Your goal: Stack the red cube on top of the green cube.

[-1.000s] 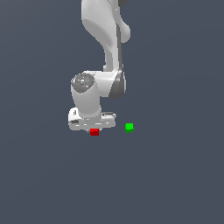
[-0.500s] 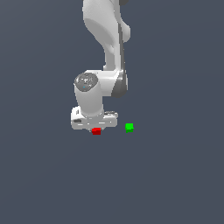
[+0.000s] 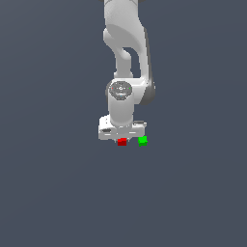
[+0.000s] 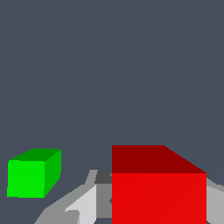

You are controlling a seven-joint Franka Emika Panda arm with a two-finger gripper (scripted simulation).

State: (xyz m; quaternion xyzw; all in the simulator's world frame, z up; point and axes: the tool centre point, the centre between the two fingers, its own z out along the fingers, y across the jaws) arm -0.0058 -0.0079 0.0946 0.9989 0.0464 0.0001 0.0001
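Near the centre of the exterior view, slightly below the middle: one white pincer (image 3: 122,139), low over the grey tabletop (image 3: 58,193), with one red cube (image 3: 122,142) at its tips.

Change noted: a second ago the red cube showed well apart from the green cube (image 3: 143,140); it now shows just beside it, on the exterior view's left, and the arm has turned to face more squarely. Judged meaning: the red cube is carried and the transfer toward the stack is under way; release not yet due.

Pincer state: clamped on the red cube (image 4: 158,192), judging by the wrist view, where the cube fills the lower frame with grey fingers (image 4: 83,205) flanking it.

Green cube (image 4: 33,173): free, not yet under the red cube.

Count: red cubes, one; green cubes, one; arms, one; pincers, one.
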